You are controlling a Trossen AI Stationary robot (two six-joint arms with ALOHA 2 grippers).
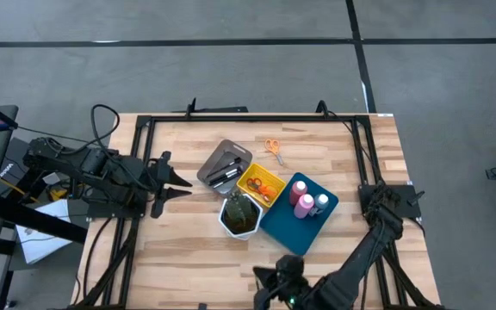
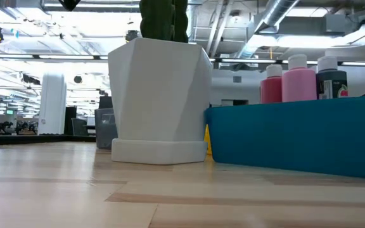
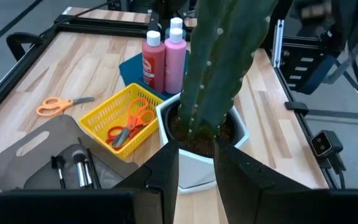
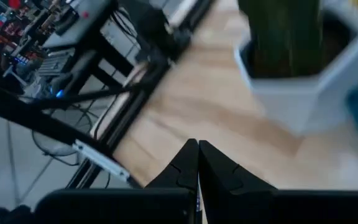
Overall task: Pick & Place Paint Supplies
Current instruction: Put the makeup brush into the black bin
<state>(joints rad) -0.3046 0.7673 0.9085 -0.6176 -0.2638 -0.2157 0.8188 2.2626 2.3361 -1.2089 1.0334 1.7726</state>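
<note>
Grey tray [image 1: 223, 164] holds the brushes [image 3: 79, 168]; my left jaws [image 1: 179, 183] hover beside it, slightly apart and empty. Orange scissors [image 1: 274, 150] lie loose on the bench [image 1: 179, 258], the one job left, I judge. Red scissors [image 3: 131, 124] sit in yellow, bottles [image 1: 302, 196] in blue. My right jaws [image 4: 197, 163] rest together at the near edge.

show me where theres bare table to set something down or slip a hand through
Bare wood lies along the near edge in front of the white hexagonal pot and blue tray, and between the left end effector and the grey tray. Crowded: grey tray, yellow basket, pot and blue tray pack together mid-table, orange-handled scissors just behind.
</note>
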